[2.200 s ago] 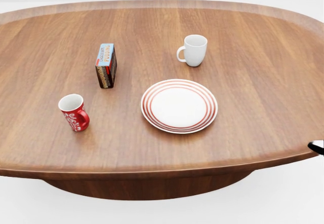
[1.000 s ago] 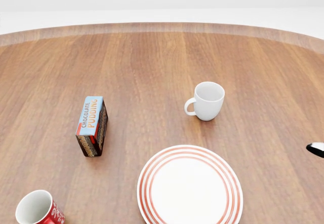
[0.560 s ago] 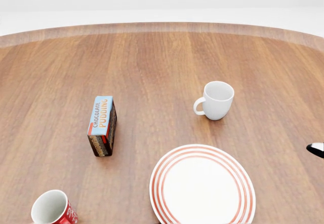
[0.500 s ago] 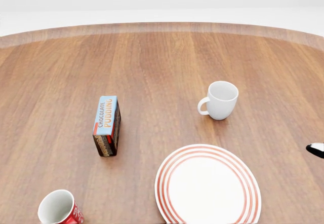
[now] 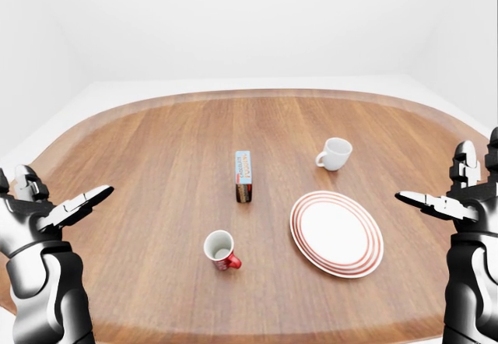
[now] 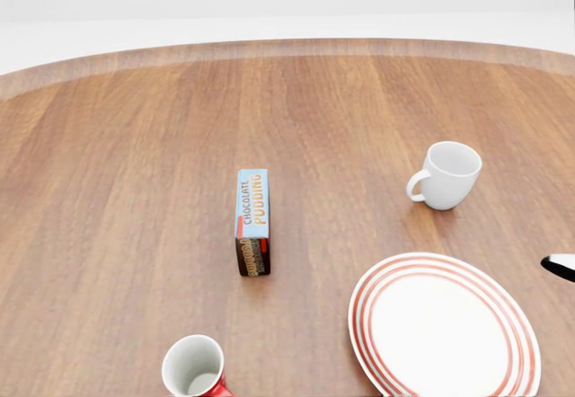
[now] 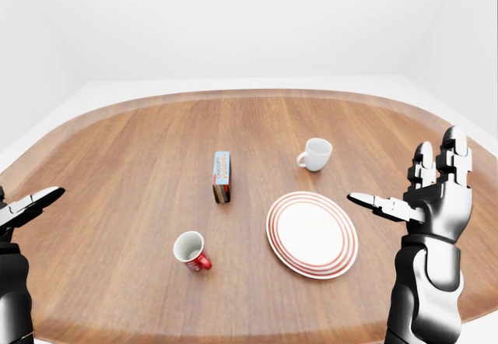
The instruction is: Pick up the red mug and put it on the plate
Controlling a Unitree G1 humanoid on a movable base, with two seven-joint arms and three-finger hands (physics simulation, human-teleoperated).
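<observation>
Chrome-grey left hand (image 5: 48, 213) raised at far left of left-eye view, fingers spread wide, holding nothing, well apart from everything on the wooden table (image 5: 148, 165). Red mug (image 5: 220, 250) upright w/ white inside, near table's lower edge, handle toward lower right — untouched. Above it, choc. pudding box (image 5: 243, 176) standing on edge. Right of mug: red-ringed plate (image 5: 337, 233), bare, nothing on it. White mug (image 5: 334, 153) above plate. Right hand (image 7: 429, 192) at far right, fingers splayed wide, also holding nothing. Step, by judgement: approach only — grasp not yet begun. Next calls for lowering a hand to red mug, closing round body, then lift & carry right to plate.
</observation>
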